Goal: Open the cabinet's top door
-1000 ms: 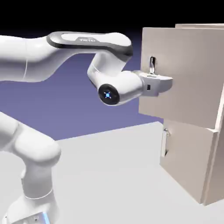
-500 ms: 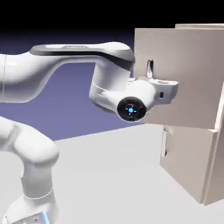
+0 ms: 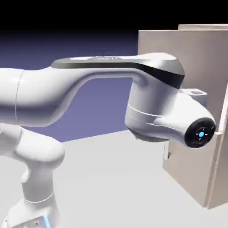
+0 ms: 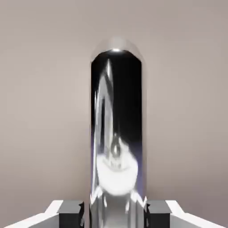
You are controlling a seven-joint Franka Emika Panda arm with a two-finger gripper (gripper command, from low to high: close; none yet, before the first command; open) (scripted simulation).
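Backdrop [image 3: 98, 98] visible; pincer [image 4: 115, 214] partly cropped.

In the exterior view you get bright light on the white arm [image 3: 107, 69], with grey shading along its undersides, against a backdrop [image 3: 102, 100] that fades to black at the top. In the hand view, the shiny handle [image 4: 116, 133] mirrors a white glare low down; the door [image 4: 44, 111] behind looks soft, dimmer toward the bottom.
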